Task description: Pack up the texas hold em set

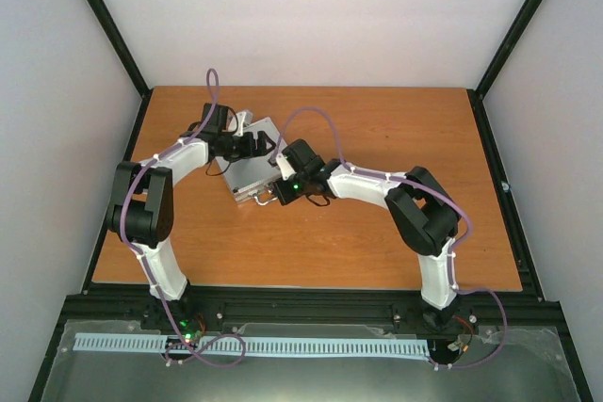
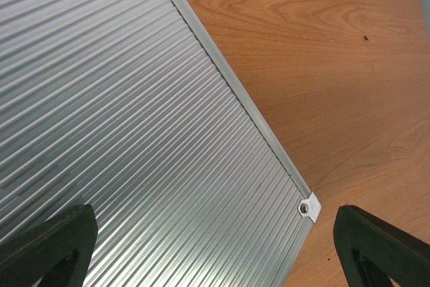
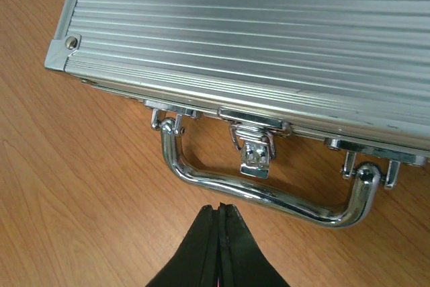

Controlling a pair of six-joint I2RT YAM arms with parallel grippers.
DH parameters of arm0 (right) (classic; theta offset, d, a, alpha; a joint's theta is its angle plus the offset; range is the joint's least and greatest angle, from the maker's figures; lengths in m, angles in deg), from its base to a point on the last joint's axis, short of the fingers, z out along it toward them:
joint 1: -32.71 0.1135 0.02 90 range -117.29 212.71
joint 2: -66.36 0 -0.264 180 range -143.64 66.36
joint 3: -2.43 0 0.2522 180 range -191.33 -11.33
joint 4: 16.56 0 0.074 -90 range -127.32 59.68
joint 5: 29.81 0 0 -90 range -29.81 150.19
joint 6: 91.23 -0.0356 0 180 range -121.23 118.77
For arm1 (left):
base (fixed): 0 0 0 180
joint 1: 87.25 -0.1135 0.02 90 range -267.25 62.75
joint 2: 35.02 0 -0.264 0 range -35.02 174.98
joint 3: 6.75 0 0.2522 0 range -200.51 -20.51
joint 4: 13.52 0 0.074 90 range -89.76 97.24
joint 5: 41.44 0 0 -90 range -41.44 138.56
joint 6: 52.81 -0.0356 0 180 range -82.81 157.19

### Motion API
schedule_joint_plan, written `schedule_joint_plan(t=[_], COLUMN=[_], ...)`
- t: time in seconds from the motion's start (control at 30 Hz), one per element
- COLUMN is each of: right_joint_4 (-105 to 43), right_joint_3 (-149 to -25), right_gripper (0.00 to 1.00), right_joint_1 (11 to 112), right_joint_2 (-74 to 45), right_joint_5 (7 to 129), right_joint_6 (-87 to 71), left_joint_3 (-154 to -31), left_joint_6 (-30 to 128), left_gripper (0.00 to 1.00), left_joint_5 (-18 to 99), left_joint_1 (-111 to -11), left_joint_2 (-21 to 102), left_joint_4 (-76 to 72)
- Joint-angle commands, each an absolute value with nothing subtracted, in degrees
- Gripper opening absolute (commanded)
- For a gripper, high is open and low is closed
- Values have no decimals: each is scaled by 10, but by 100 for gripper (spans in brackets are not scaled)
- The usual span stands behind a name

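Observation:
The silver ribbed aluminium case [image 1: 247, 172] lies closed on the wooden table, left of the middle. My left gripper [image 1: 254, 146] is open above the lid's far part. In the left wrist view its fingers [image 2: 50, 247] straddle the lid [image 2: 134, 132] near a riveted corner [image 2: 306, 208]. My right gripper [image 1: 279, 194] is shut and empty. In the right wrist view it [image 3: 220, 208] points at the chrome handle [image 3: 262, 196], just short of it, with the latch [image 3: 257, 156] behind. The lid [image 3: 269, 31] is down. Decks, chips, dice and disc are out of view.
The bare wooden table [image 1: 396, 233] extends to the right of and in front of the case. A black frame rail [image 1: 311, 303] runs along the near edge, and white walls enclose the cell.

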State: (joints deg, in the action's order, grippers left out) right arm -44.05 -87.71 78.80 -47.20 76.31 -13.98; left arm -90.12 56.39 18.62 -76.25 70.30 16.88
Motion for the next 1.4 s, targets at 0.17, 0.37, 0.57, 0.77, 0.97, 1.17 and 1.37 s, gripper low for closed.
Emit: schedule_joint_plan(t=[0.17,0.37,0.57,0.77,0.97,1.17,1.37], right_joint_4=[-440,-449,-441,-441,-410,-398,-392], right_joint_3=[-910,-927,-927,-947,-951,-943,-951], right_gripper=[3,3,3,3,3,3,3], right_joint_1=[793,793,793,792,791,790,789], right_joint_2=[-499,-520,-535,-570,-588,-590,-608], right_joint_5=[779,789,774,761,731,674,665], right_joint_6=[-124,-119,-122,-128,-142,-167,-172], left_joint_3=[-862,-863,-865,-863,-861,-859,-859], left_joint_6=[569,570,569,568,566,564,563], left_gripper=[100,100,100,100,100,100,100], left_joint_5=[215,215,217,218,219,219,217], left_joint_1=[-756,-756,-756,-756,-756,-757,-756], left_joint_2=[764,770,773,775,778,775,776], left_joint_4=[295,295,297,297,298,299,299])
